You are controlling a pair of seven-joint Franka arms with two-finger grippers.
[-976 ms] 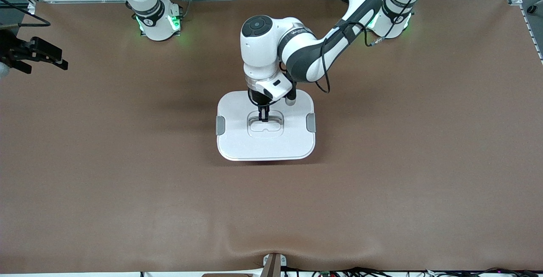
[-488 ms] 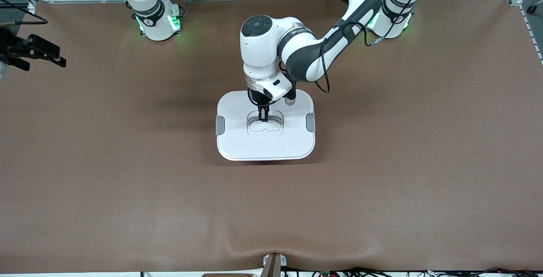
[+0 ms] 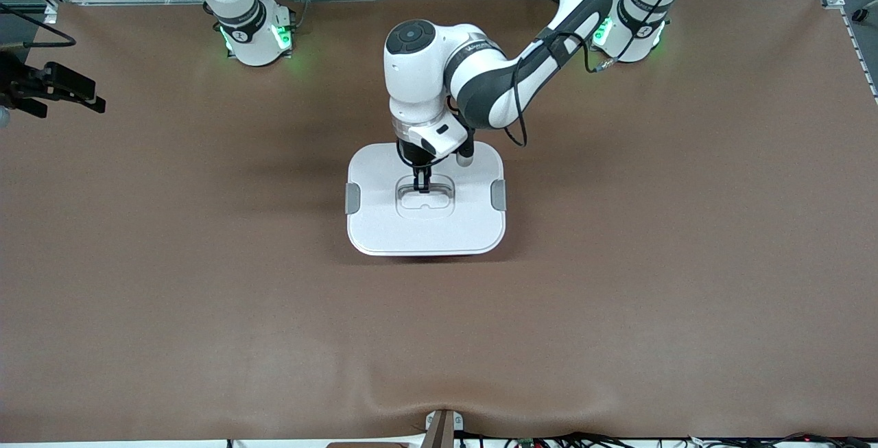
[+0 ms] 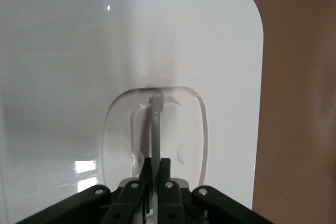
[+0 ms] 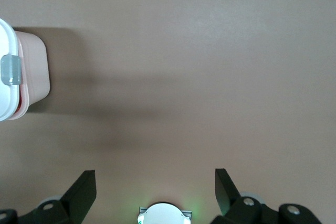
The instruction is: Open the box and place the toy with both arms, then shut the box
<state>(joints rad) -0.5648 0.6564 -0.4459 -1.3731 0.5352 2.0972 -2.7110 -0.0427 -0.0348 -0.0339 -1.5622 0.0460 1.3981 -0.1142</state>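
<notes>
While the left gripper stands over the middle of the white rounded-rectangular plastic lid, its fingers are clenched on the thin grey recessed handle, which runs straight away from them. Box sits at frame centre on the brown surface. Right gripper waits at the upper left edge, fingers released. Only the right wrist view shows the translucent pink tub. Toy not visible.
</notes>
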